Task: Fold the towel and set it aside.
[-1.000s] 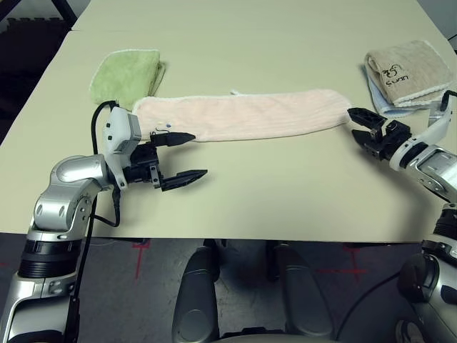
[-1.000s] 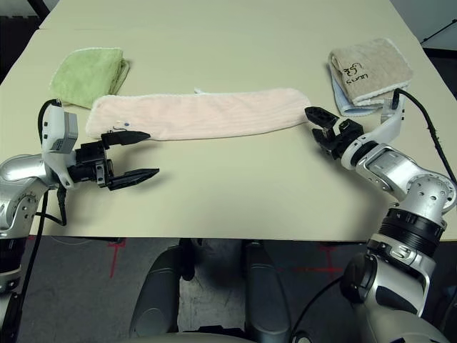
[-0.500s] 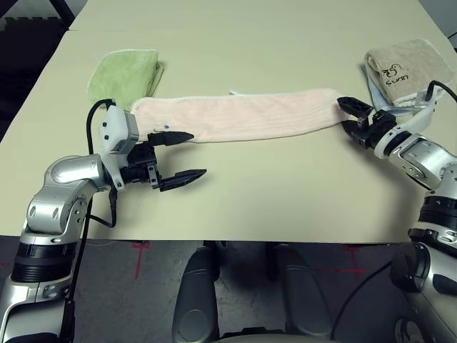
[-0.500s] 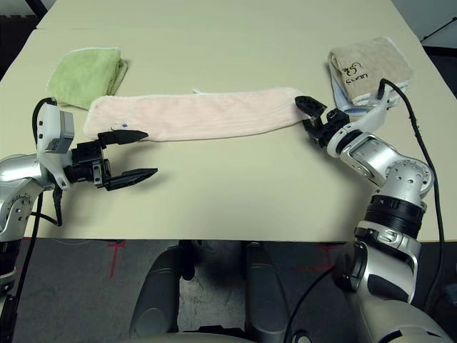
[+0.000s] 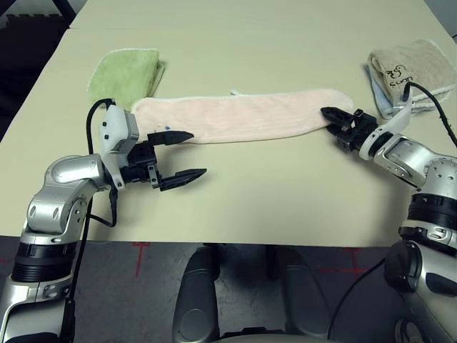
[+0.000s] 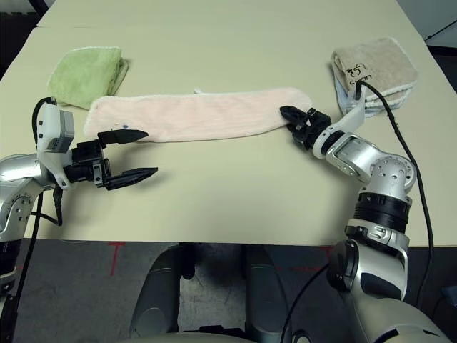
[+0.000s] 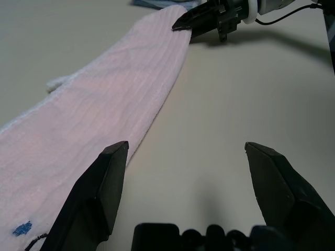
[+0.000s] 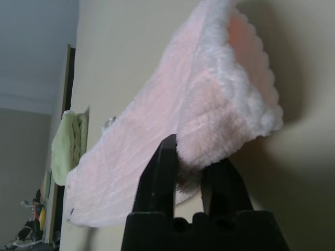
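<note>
With our right gripper (image 6: 291, 116) pinching the towel (image 6: 193, 114) stretched across the table and our left gripper (image 5: 178, 156) spread beside its other end, a thin bite could slip when lifted.

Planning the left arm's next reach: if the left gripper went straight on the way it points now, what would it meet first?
Probably bare table; the left gripper is open, with the towel just beside that line.
</note>
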Controlling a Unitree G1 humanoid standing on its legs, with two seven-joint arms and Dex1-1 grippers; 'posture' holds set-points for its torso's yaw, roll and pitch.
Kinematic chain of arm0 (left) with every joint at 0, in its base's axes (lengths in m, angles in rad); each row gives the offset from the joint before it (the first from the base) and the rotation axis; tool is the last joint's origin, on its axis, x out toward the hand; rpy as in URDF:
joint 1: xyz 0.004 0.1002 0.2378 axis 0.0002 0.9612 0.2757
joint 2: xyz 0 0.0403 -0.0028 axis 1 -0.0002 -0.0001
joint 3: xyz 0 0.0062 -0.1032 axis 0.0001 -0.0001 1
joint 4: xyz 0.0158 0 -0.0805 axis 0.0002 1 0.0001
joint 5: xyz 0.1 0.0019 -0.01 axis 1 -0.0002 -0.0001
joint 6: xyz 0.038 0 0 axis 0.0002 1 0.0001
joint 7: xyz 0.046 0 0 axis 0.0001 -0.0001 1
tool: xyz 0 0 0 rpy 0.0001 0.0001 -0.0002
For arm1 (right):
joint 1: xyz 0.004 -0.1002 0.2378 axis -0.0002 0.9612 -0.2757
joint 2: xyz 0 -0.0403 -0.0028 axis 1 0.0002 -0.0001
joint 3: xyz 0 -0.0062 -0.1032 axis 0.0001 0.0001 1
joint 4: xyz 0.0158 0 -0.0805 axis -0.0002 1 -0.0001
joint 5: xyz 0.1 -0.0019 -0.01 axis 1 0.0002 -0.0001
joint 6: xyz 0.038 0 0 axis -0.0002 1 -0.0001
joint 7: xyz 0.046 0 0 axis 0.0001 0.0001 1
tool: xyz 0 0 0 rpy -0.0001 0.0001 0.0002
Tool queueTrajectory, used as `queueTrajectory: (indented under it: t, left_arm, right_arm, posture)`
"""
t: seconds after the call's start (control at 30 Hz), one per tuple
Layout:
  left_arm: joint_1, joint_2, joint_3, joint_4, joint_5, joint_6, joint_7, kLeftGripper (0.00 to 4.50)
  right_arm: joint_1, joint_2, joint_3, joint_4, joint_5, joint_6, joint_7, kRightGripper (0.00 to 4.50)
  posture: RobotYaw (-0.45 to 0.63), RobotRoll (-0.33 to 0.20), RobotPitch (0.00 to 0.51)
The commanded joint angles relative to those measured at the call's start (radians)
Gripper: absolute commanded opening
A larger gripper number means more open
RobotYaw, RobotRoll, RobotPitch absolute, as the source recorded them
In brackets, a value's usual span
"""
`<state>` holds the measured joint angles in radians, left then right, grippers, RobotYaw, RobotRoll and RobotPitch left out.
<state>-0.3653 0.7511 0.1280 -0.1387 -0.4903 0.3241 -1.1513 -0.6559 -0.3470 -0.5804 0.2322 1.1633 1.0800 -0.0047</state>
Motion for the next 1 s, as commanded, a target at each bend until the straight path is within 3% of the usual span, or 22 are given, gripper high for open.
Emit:
queueTrajectory:
  t: [0.03, 0.23, 0.73, 1.0]
  left_arm:
    - [0.006, -0.001, -0.016, 0.013, -0.001, -0.013, -0.013, 4.5]
    - [-0.002, -0.004, -0.023, 0.025, 0.0, -0.015, -0.018, 4.5]
    - [-0.047, -0.017, -0.055, 0.068, 0.011, -0.031, -0.023, 4.5]
    - [-0.067, -0.022, -0.061, 0.089, 0.02, -0.043, -0.028, 4.5]
  right_arm:
    - [0.058, -0.025, -0.043, -0.023, 0.007, 0.014, -0.042, 0.03]
    - [0.102, -0.083, -0.087, -0.066, 0.058, 0.04, -0.076, 0.03]
    - [0.174, -0.088, -0.07, -0.143, 0.122, 0.067, -0.117, 0.03]
    - [0.199, -0.112, -0.011, -0.209, 0.094, 0.043, -0.014, 0.03]
  posture:
    - [-0.05, 0.0, 0.318]
    - [-0.07, 0.0, 0.315]
    - [-0.09, 0.0, 0.294]
    - [-0.1, 0.0, 0.281]
